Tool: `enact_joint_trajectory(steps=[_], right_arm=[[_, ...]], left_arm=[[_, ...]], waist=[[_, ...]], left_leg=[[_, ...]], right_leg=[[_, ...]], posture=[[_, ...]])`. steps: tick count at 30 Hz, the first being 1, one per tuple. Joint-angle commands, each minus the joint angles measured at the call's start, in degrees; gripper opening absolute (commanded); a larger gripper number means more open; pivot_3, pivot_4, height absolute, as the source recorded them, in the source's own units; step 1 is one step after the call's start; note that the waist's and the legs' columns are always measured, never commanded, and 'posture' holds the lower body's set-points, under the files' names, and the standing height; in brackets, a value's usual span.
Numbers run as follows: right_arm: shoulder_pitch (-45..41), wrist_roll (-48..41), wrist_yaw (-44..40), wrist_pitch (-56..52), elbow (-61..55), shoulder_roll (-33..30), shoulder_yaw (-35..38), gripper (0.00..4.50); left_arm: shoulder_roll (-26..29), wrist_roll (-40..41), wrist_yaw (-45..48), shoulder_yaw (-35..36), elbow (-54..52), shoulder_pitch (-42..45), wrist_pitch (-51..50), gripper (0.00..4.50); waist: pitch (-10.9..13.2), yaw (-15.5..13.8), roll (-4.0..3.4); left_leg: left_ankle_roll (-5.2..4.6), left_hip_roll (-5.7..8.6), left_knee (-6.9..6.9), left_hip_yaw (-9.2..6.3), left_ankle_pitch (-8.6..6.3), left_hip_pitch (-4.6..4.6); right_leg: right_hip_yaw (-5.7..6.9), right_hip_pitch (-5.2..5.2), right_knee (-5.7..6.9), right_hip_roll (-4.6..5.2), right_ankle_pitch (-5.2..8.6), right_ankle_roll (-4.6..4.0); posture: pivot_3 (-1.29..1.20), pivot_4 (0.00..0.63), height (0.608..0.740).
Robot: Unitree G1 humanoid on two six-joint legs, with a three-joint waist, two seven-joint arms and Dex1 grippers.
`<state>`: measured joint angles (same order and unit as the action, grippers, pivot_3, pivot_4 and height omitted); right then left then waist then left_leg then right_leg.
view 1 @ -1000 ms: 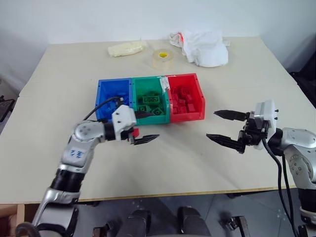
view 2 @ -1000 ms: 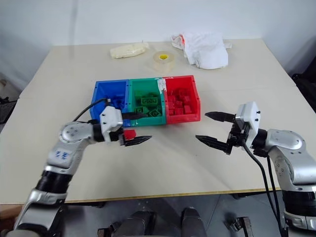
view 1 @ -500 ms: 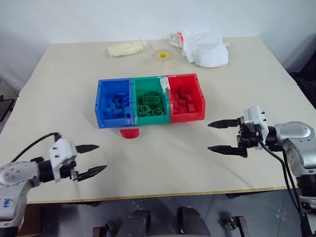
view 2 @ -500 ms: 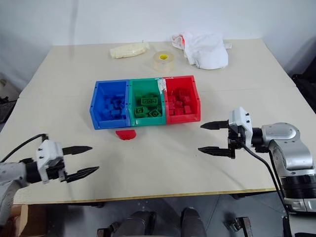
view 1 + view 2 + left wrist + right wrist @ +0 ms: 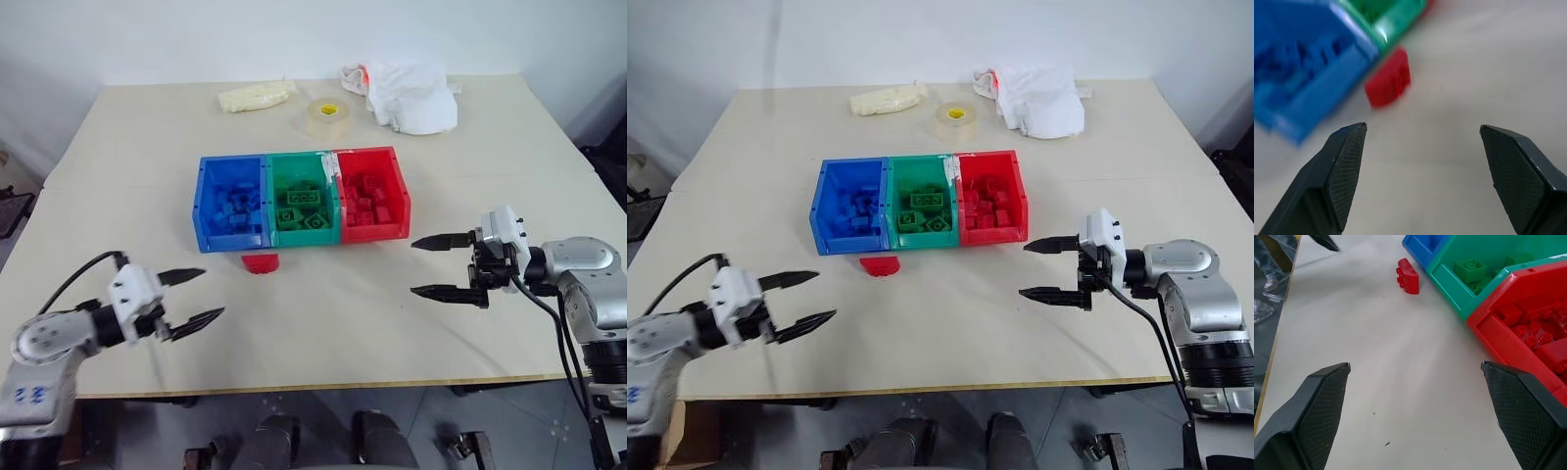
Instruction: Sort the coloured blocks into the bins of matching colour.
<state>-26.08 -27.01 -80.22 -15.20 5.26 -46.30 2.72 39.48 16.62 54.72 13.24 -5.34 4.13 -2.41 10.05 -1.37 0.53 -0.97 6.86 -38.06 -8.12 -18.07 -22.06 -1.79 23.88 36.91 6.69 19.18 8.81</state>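
A red half-round block (image 5: 260, 262) lies on the table just in front of the seam between the blue bin (image 5: 230, 238) and the green bin (image 5: 306, 235). The red bin (image 5: 375, 231) closes the row on the right. Each bin holds several blocks of its own colour. My left gripper (image 5: 214, 293) hovers open and empty near the front left of the table, pointing toward the red block (image 5: 1388, 83), well short of it. My right gripper (image 5: 412, 266) hangs open and empty to the right of the red bin, pointing left. Its wrist view shows the block (image 5: 1409, 276) far ahead.
At the back of the table stand a clear tape roll (image 5: 324, 113), a crumpled white bag (image 5: 411, 93) and a pale yellowish bundle (image 5: 253, 96). The table's front edge (image 5: 323, 384) runs close under both grippers.
My left gripper has drawn away from the bins' front toward the table's front left, still open. The red half-round block stays on the table. My right gripper has turned slightly.
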Motion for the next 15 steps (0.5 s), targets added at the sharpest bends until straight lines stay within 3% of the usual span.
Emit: enact_joint_trajectory(steps=[1, 15], right_arm=[[1.1, -1.0, 1.1, -0.1, -3.4, -0.3, 1.6, 4.5], [9.0, -2.7, 5.6, -1.3, -10.3, -0.7, 5.7, 4.5]], left_arm=[[-0.9, -6.0, -2.6, -4.4, 8.8, 5.3, 5.1, 3.94], [-5.6, -8.2, -0.6, -12.5, 26.1, 18.0, 12.1, 3.94]], waist=[[0.0, 0.0, -0.01], [0.0, 0.0, -0.02]], left_leg=[[0.0, 0.0, 0.0, 0.0, 0.0, 0.0], [0.0, 0.01, -0.14, 0.09, -0.01, -0.01]], right_leg=[[0.01, 0.02, 0.01, -0.03, 0.0, 0.0], [-0.04, 0.07, 0.16, -0.04, -0.02, 0.03]], posture=[[0.0, 0.15, 0.74], [0.0, 0.15, 0.74]])
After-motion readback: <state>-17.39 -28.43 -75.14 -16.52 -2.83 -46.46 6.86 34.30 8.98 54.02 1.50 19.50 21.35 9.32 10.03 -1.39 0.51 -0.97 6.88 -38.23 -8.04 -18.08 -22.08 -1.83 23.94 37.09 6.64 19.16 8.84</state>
